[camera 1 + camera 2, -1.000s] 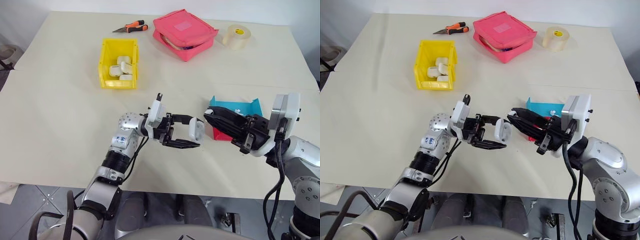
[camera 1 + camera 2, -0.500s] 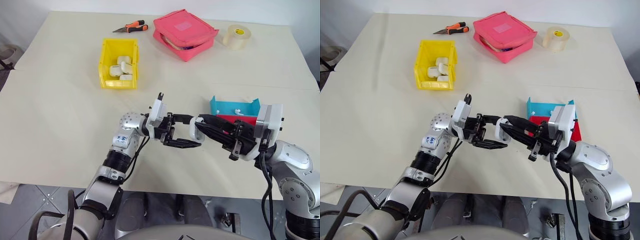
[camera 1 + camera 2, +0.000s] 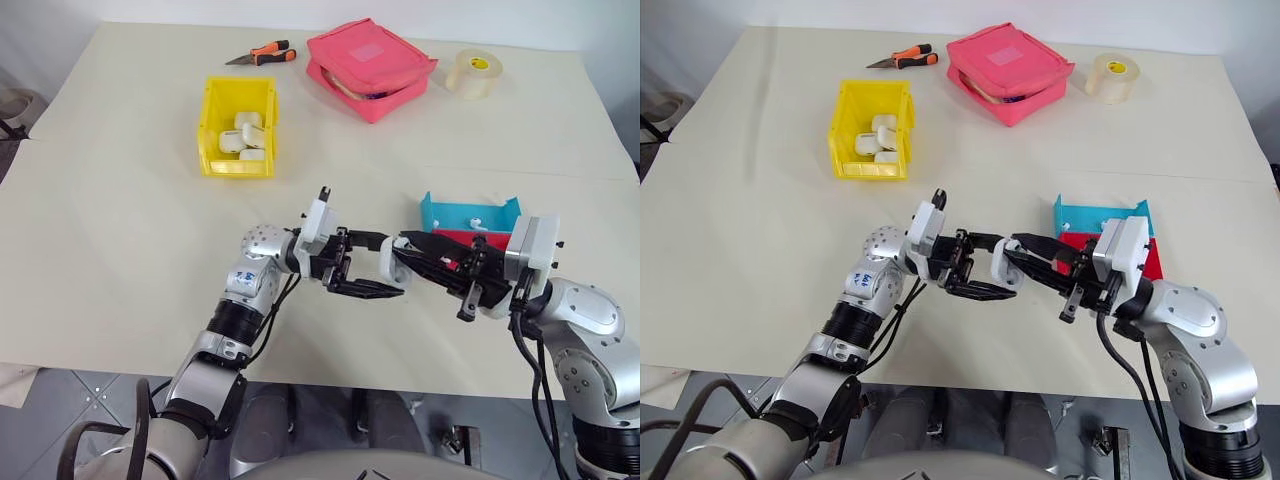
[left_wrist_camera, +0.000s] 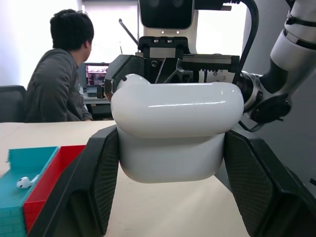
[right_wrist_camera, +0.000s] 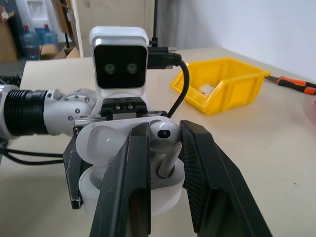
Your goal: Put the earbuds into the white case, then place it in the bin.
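left gripper (image 3: 375, 268) clamped on open white case (image 3: 391, 261) above counter (image 3: 120, 240), right gripper (image 5: 165, 148) pinching earbud (image 5: 165, 136) at case's well, yellow bin (image 3: 238, 128) far left

A lab or office: a person (image 4: 61, 74) sits at a lit monitor (image 4: 97, 74), water bottles (image 5: 43, 37) stored behind.

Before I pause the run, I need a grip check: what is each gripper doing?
Left gripper: shut on the white case, lid open.
Right gripper: shut on an earbud, its stem at the case's opening.
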Robot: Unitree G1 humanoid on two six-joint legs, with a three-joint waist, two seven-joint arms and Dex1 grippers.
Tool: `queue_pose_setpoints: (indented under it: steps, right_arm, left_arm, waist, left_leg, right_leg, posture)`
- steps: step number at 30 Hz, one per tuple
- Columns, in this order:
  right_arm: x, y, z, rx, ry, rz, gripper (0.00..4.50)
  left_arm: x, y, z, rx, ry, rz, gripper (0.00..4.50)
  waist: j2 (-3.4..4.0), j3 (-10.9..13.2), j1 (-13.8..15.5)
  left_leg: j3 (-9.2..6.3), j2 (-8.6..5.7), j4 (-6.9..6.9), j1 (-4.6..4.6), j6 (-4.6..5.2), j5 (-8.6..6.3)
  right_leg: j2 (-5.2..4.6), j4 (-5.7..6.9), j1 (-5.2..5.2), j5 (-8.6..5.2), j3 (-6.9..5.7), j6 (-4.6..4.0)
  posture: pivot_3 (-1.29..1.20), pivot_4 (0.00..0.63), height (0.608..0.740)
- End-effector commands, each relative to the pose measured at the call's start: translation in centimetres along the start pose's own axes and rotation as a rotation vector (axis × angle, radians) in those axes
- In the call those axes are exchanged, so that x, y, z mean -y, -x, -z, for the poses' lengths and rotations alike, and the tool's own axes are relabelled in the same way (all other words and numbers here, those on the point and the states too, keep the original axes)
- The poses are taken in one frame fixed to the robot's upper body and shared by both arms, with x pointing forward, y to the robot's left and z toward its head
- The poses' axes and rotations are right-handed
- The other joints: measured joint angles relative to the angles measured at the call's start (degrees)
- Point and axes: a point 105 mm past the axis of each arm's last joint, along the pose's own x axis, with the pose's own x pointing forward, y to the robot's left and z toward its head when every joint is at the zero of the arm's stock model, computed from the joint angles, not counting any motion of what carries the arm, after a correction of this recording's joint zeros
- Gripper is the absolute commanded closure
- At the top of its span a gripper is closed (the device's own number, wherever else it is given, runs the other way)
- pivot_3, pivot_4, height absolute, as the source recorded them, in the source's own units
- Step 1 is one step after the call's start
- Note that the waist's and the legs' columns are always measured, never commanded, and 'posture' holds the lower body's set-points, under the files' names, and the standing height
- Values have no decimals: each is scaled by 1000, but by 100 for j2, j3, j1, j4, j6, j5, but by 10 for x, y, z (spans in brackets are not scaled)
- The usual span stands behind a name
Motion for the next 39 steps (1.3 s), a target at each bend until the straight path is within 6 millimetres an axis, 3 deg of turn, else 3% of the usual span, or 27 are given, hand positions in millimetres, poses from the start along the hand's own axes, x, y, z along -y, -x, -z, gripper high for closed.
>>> queue_pose_setpoints:
  steps: [1, 17, 24, 31, 39]
  right_arm:
    - [2, 10, 20, -128, -43, 17, 3987]
    - [9, 14, 16, -187, -65, 27, 3987]
    - [10, 11, 5, -158, -28, 19, 1733]
    - [14, 11, -13, -151, 8, 28, 1733]
    - [30, 34, -29, -224, 40, 81, 1733]
  left_arm:
    - [-4, -5, -24, 58, -104, 22, 1712]
    - [-8, -2, -25, 45, -120, 5, 1712]
    - [-9, -2, -22, 34, -121, 7, 1712]
    - [-15, 3, -18, 14, -115, -25, 1712]
    - [-33, 21, -17, -18, -135, -127, 1712]
  waist:
    - [0, 0, -3]
    - [0, 0, 1]
    - [0, 0, 2]
    - [0, 0, 3]
    - [-1, 0, 7]
  left_leg:
    - [0, 0, 0, 0, 0, 0]
    - [-1, 1, 0, 0, 0, 0]
    - [-1, 0, 0, 0, 0, 0]
    - [-2, 0, 0, -1, 0, 0]
    - [-1, 0, 0, -1, 1, 1]
  right_leg:
    - [0, 0, 0, 0, 0, 0]
    - [-2, -1, 1, 0, 0, 0]
    - [-2, -1, 1, 0, -1, 0]
    - [-2, -2, 1, 0, -2, 0]
    - [-4, -1, 1, 0, -3, 0]
  posture:
    - [0, 150, 740]
    - [0, 150, 740]
    - [0, 150, 740]
    - [0, 150, 740]
    - [0, 150, 740]
